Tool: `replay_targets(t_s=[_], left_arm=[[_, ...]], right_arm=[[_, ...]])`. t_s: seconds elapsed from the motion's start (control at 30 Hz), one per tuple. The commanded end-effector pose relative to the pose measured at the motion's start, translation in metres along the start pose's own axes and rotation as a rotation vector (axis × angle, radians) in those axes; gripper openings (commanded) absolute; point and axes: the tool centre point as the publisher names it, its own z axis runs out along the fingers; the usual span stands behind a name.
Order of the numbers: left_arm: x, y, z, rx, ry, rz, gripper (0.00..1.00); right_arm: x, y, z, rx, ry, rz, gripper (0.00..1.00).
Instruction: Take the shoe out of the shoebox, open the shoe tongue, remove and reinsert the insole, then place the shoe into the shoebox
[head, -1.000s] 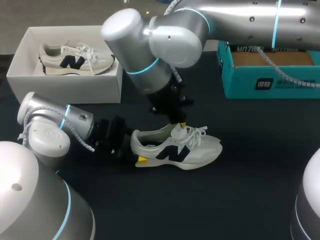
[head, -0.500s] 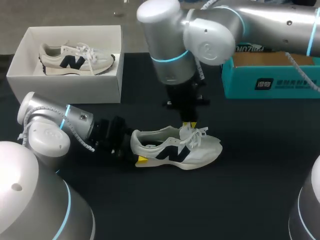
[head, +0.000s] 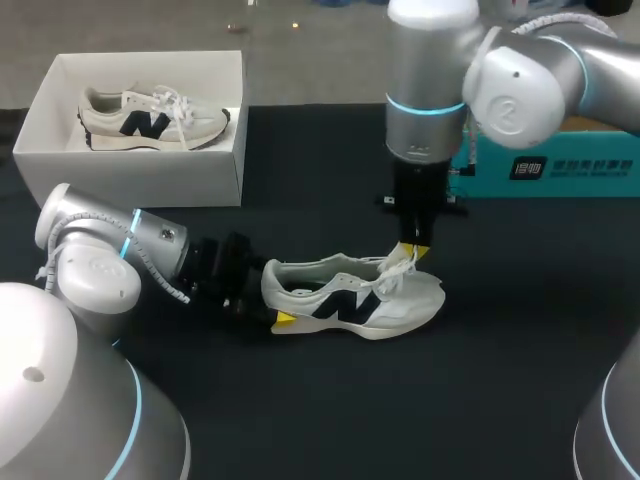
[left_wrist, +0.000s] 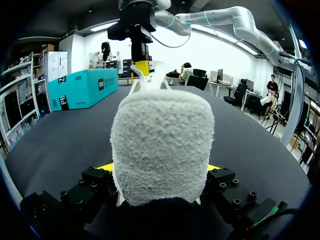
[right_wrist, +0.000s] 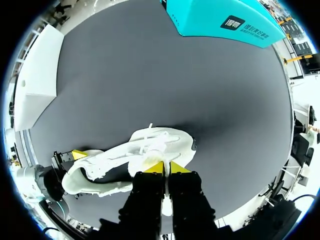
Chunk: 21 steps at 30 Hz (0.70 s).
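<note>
The right arm has swung over to its own side, and the right gripper (head: 411, 250) now sits at the shoe's forefoot, jaws pinched narrow on the tongue. The shoe (head: 350, 300) hasn't budged on the table (head: 500, 380), its heel still clamped in the left gripper (head: 268, 302).

Two shoes in play: one loose shoe (head: 350, 297) out on the table (head: 520, 380), one boxed shoe (head: 150, 117). Two boxes as well: one white shoebox (head: 140, 168), one teal box (head: 565, 165). And two robot arms over the table, the left arm (head: 100, 255) and the right arm (head: 425, 90).
</note>
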Motion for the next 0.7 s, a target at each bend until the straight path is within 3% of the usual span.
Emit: replay_targets(t_s=[0.03,0.4,0.47,0.53,0.7], left_arm=[[-0.001,0.002,0.003,-0.002,-0.002,-0.001,0.00],[-0.001,0.002,0.003,-0.002,-0.002,-0.001,0.00],[-0.001,0.002,0.003,-0.002,-0.002,-0.001,0.00],[-0.001,0.002,0.003,-0.002,-0.002,-0.001,0.00],[-0.001,0.002,0.003,-0.002,-0.002,-0.001,0.00]], right_arm=[[-0.013,-0.001,0.006,0.003,0.280,0.004,0.00],[-0.019,-0.004,0.027,0.033,0.288,0.027,0.10],[-0.020,-0.004,0.030,0.040,0.285,0.033,0.15],[-0.020,-0.005,0.033,0.046,0.282,0.038,0.28],[-0.020,-0.006,0.037,0.056,0.272,0.045,0.46]])
